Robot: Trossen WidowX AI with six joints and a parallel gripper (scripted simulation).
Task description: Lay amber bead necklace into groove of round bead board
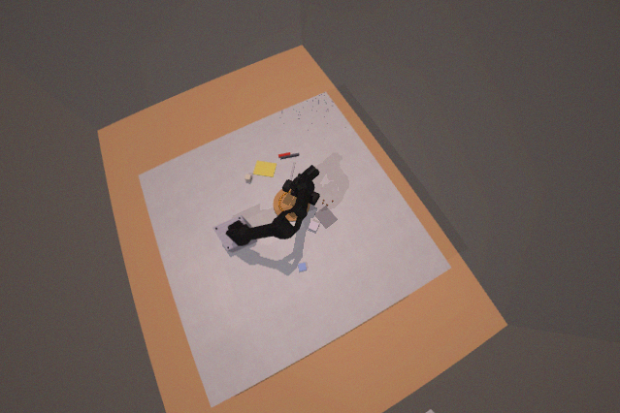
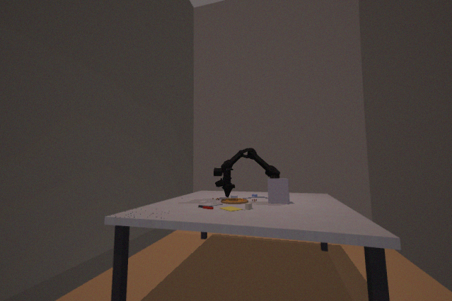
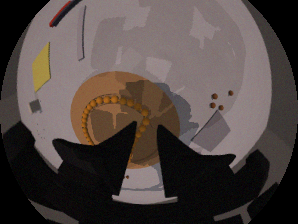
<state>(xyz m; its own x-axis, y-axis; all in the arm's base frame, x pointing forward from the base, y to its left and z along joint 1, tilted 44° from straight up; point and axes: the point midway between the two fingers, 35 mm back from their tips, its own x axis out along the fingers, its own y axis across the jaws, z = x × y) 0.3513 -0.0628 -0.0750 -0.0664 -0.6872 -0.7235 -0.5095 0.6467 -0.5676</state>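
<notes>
Amber bead necklace lies on the round bead board, its inward-bowed strand just beside the partly closed, apparently empty gripper, probably needing an outward nudge toward the groove.

Arm: matt black throughout, slender links, bulkier rounded joints. Base housing: pale lilac-grey, box-shaped. Dark screw-like dots at its top plate's ten and seven o'clock corners. Gripper fingers: black, wedge-shaped, tapering to narrow tips.
</notes>
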